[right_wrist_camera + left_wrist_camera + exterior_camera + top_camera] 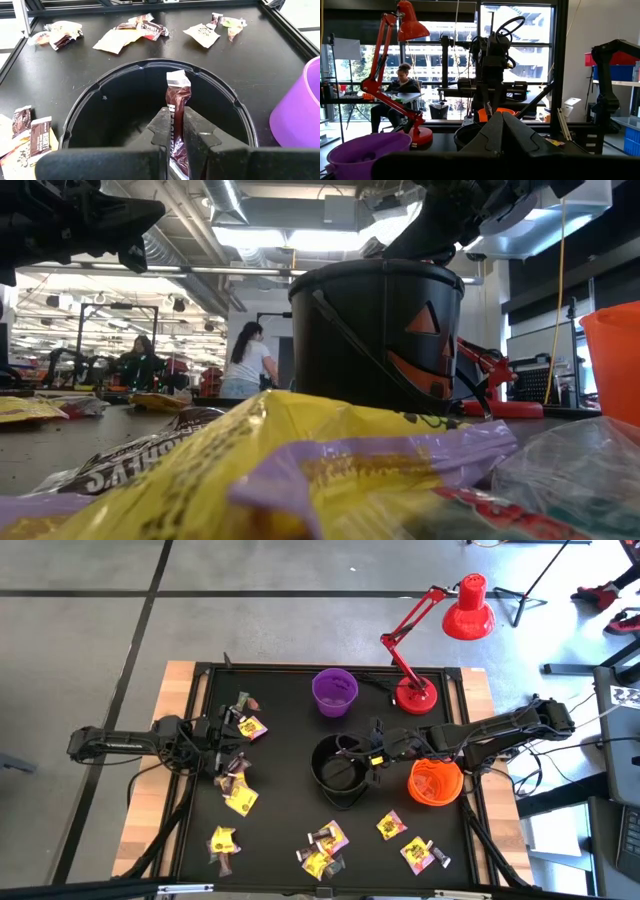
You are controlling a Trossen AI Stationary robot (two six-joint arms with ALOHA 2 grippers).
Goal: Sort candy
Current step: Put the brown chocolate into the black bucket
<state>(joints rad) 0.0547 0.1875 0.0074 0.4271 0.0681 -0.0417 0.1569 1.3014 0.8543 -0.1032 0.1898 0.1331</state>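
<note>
Glossy brown candy in right gripper, round black bowl

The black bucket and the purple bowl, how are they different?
The black bucket has an orange pumpkin face; the purple bowl looks plain. The right pincer holds a brown candy over the black bucket; nothing hovers over the purple bowl. Both stand upright and open on the black table.
</note>
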